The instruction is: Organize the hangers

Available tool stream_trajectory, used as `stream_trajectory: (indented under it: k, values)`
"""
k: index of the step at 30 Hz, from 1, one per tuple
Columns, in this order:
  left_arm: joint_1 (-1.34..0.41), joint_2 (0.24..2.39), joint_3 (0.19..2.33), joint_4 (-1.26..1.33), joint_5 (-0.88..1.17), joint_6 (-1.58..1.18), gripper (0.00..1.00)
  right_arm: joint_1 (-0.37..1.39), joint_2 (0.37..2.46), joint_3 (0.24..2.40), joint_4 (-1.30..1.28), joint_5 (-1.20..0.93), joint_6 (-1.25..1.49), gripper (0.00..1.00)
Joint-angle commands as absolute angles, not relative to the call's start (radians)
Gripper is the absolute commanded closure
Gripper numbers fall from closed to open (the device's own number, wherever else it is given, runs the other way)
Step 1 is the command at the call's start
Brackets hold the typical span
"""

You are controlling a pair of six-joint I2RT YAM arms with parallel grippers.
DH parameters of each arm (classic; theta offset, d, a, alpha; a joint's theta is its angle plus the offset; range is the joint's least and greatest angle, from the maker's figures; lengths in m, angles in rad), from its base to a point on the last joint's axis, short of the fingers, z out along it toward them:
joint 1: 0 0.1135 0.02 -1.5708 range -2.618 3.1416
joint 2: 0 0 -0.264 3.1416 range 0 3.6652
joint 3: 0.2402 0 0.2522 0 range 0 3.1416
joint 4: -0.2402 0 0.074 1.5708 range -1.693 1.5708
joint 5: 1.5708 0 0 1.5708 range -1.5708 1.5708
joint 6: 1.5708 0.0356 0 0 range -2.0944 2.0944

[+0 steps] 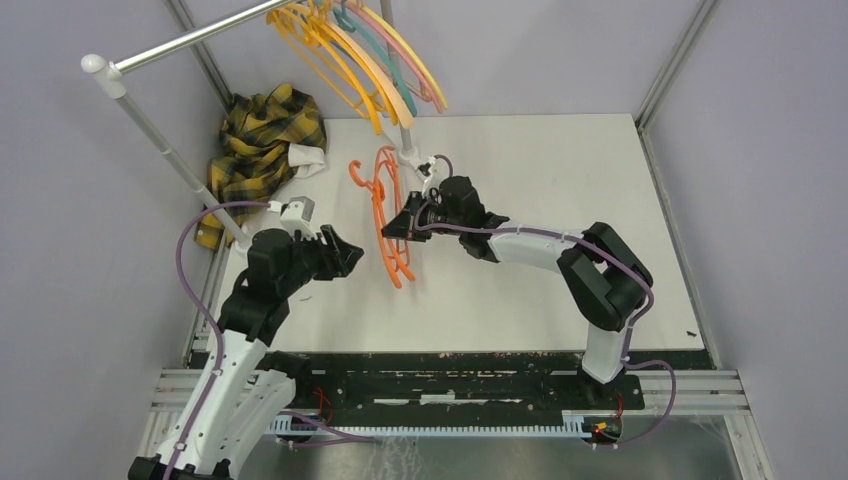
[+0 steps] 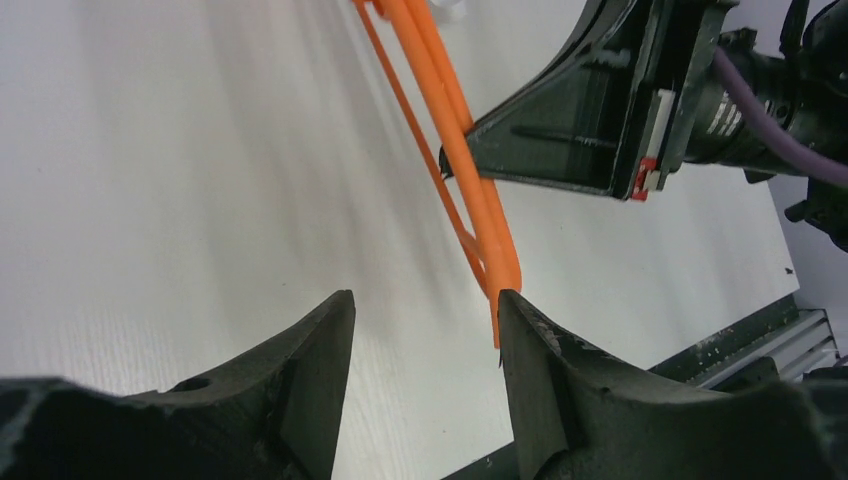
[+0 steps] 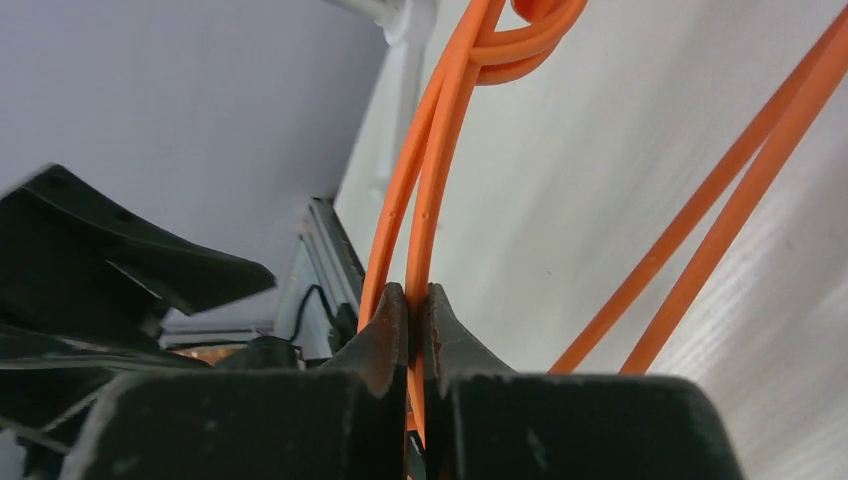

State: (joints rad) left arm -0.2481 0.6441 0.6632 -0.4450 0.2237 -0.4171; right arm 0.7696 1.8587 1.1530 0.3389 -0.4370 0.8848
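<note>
Two orange hangers (image 1: 385,205) are held up above the white table (image 1: 560,180), hooks toward the back. My right gripper (image 1: 392,229) is shut on one thin orange arm (image 3: 432,200); the other hanger's arm (image 3: 392,225) runs just outside its left finger. My left gripper (image 1: 347,257) is open to the left of the hangers' near end. In the left wrist view the orange tip (image 2: 497,275) is beyond its right finger's tip, with nothing between the jaws of the left gripper (image 2: 425,308). Several more hangers (image 1: 365,50), yellow, orange, pink and teal, hang on the rack rail.
A yellow-black plaid cloth (image 1: 262,140) is heaped at the table's back left corner. The rack's slanted pole (image 1: 165,150) crosses above the left edge, and its upright (image 1: 405,130) stands just behind the orange hangers. Grey walls close in the sides.
</note>
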Motion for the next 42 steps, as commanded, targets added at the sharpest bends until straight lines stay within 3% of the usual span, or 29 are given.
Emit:
stream_trajectory:
  k: [1,10,22,30,38,42]
  values:
    - [-0.244,0.621,0.641,-0.324,0.286,-0.476,0.40,0.741,1.817,1.130,0.664,-0.538,1.075,0.99]
    - [-0.244,0.660,0.629,-0.183,0.294,-0.552,0.42,0.741,1.870,1.115,0.813,-0.598,1.195,0.99]
    - [-0.244,0.771,0.624,-0.017,0.321,-0.629,0.50,0.745,1.833,1.123,0.748,-0.642,1.157,0.99]
    - [-0.244,0.826,0.592,0.077,0.342,-0.668,0.61,0.756,1.823,1.114,0.749,-0.654,1.157,0.99]
    - [-0.244,0.862,0.576,0.130,0.360,-0.687,0.64,0.773,1.820,1.122,0.751,-0.663,1.161,0.99]
    - [-0.244,0.870,0.560,0.157,0.366,-0.687,0.76,0.776,1.811,1.122,0.750,-0.668,1.161,0.99]
